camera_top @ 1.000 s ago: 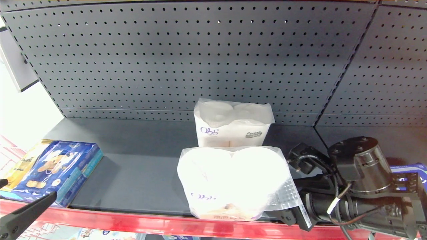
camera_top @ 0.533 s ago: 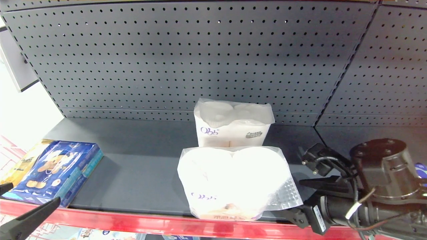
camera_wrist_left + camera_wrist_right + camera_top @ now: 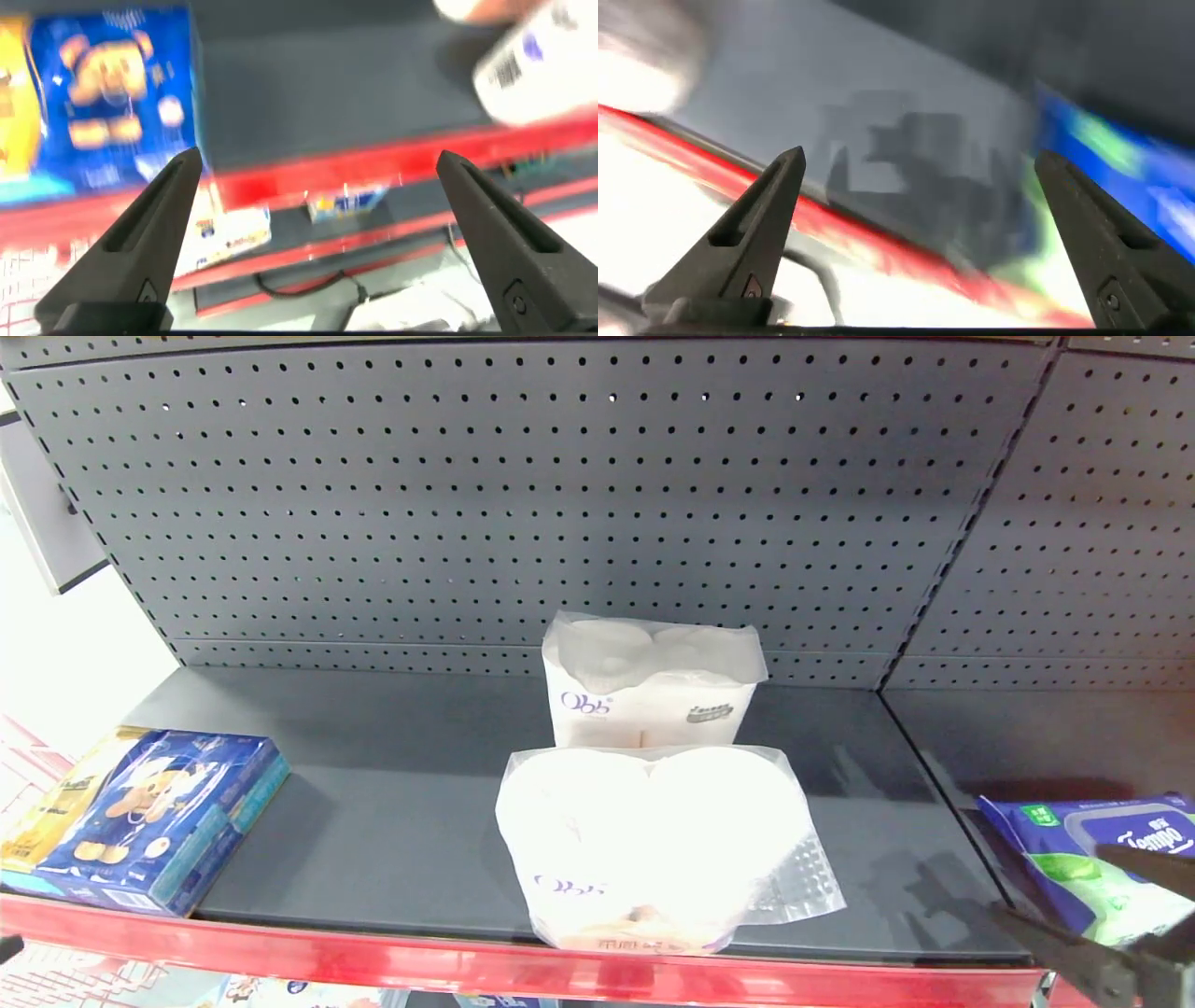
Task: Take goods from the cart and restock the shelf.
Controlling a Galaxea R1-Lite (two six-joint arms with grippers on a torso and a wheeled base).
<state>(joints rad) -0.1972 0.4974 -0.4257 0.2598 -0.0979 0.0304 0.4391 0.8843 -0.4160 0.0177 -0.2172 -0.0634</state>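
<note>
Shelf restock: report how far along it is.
Done: the front toilet-paper pack stands at the edge of the shelf, the rear pack behind it. A blue box lies at the left end, a wipes pack on the right. In hand: nothing; the left gripper and right gripper are open and empty. Left: much of the shelf is bare, so likely more fetching.

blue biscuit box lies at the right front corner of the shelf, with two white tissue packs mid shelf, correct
No. The head view shows the blue biscuit box at the left front corner of the shelf; the two white tissue packs are mid shelf.
</note>
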